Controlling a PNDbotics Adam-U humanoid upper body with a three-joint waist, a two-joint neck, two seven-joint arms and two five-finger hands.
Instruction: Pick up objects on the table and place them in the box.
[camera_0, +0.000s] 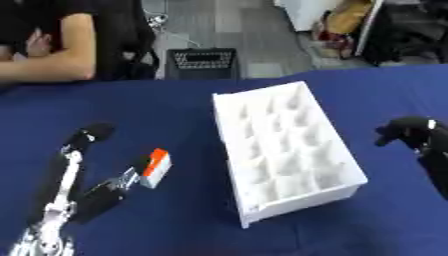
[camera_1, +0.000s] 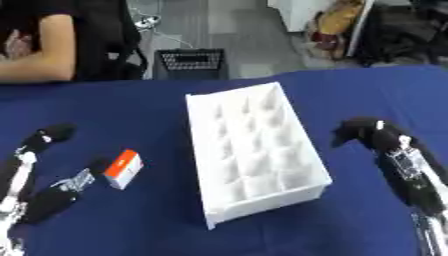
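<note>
A white box (camera_0: 289, 150) with several compartments stands askew in the middle of the blue table; every compartment looks bare. To its left lies a small white and orange carton (camera_0: 156, 168). My left hand (camera_0: 61, 205) comes up from the lower left, open, with fingers bent to the right at their tips and the thumb tip right beside the carton's near end. My right hand (camera_1: 367, 132) hovers right of the white box with its fingers curled downward, and nothing shows in it.
A person's folded arms (camera_0: 48, 65) rest on the table's far left edge. A black crate (camera_0: 203, 62) stands on the floor beyond the table. Blue cloth (camera_0: 175, 115) covers the table.
</note>
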